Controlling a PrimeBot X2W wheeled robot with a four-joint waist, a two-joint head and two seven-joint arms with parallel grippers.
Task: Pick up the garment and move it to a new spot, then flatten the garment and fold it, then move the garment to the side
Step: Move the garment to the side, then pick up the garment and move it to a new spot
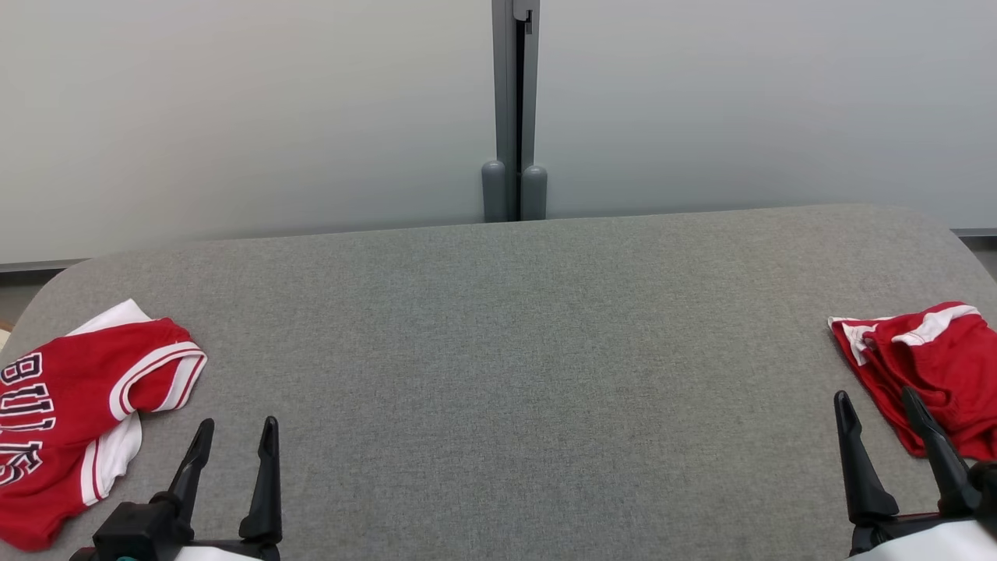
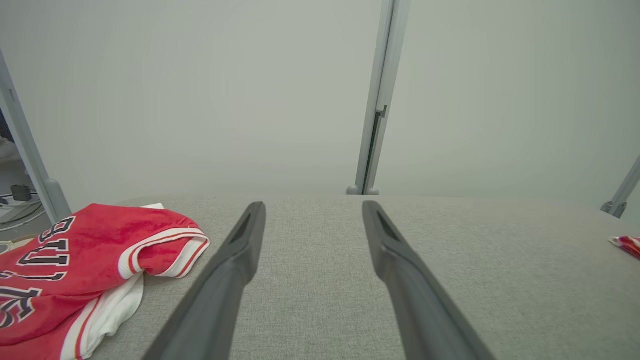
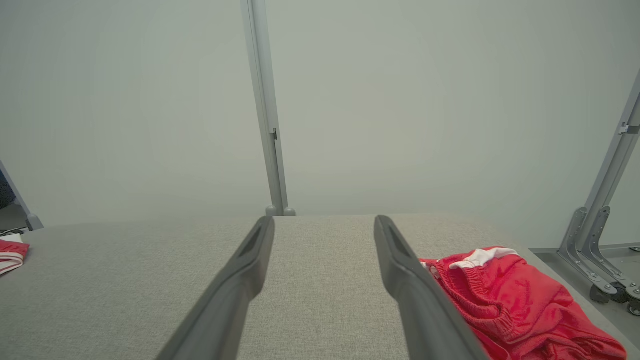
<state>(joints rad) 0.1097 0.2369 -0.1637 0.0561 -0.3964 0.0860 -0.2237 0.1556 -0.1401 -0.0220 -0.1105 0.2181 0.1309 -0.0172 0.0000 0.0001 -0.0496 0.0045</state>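
My left fingers (image 1: 267, 475) and right fingers (image 1: 853, 452) stand apart, empty. The shorts (image 1: 935, 358) lie just right of the right pair, the jersey (image 1: 70, 405) beside the left.

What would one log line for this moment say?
left pincer: open, empty | right pincer: open, empty | jersey: rumpled, table left | shorts: rumpled, table right | nothing picked up yet

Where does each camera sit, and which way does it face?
Head: sits above, looks down on the table; left hand lower left, right hand lower right.
Left wrist: looks along its own fingers across the table, jersey at left.
Right wrist: looks along its own fingers, shorts at right.
Shared: all face the grey post.
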